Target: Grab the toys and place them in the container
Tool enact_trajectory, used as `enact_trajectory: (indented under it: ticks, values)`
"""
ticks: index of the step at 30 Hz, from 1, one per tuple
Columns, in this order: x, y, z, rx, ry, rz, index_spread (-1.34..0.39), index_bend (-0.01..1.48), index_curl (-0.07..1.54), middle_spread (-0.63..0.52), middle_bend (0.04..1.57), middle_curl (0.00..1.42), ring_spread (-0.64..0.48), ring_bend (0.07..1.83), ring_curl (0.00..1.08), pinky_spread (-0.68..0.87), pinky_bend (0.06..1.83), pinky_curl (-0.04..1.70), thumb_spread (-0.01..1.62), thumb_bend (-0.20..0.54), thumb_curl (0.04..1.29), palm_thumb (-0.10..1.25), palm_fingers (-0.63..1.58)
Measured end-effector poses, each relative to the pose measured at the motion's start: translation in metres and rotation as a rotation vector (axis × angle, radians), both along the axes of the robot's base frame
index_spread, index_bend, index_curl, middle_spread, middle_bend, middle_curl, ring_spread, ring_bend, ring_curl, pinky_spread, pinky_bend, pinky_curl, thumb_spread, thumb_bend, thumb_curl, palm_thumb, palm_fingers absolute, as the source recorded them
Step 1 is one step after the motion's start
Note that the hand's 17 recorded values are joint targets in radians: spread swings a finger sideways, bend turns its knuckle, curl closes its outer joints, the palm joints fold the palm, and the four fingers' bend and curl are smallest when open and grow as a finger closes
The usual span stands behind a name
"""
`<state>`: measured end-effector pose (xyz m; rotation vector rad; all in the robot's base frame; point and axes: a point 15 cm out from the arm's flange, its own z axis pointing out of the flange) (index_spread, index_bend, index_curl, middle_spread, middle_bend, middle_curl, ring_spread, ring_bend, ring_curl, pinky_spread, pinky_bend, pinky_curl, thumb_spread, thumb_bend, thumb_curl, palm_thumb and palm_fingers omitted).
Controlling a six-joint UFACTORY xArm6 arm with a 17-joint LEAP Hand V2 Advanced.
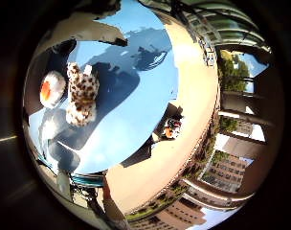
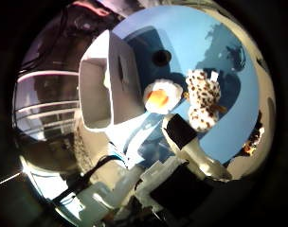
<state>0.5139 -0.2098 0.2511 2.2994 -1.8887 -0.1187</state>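
Observation:
A spotted plush toy [image 2: 203,99] lies on the blue table [image 2: 182,38]. An orange and white toy [image 2: 161,96] lies right beside it, between it and the white container [image 2: 111,80]. The little finger side view shows the spotted toy [image 1: 81,96] and the orange toy [image 1: 52,89] side by side on the blue table [image 1: 136,86]. My hand [image 2: 172,180] is above the table, close to the toys. Its white and black fingers reach out relaxed and hold nothing.
A small dark round thing [image 2: 161,59] sits on the table past the container. A small orange and dark object [image 1: 171,127] lies on the tan ground off the table's edge. Buildings and trees ring the yard.

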Motion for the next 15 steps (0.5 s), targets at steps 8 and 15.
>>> enact_trajectory:
  ticks: [8,15]
  values:
    - [-0.008,-0.017,-0.091,0.033,0.118,-0.07,0.02,0.13,0.23,0.17,0.2,0.35,0.33,0.61,0.32,0.51,1.07,0.1,1.15,-0.025,0.33,0.52,0.2]
    - [-0.01,-0.006,-0.113,0.034,0.169,-0.054,0.02,0.09,0.17,0.05,0.3,0.38,0.28,0.82,0.36,0.49,1.27,0.13,1.15,-0.012,0.34,0.57,0.55]
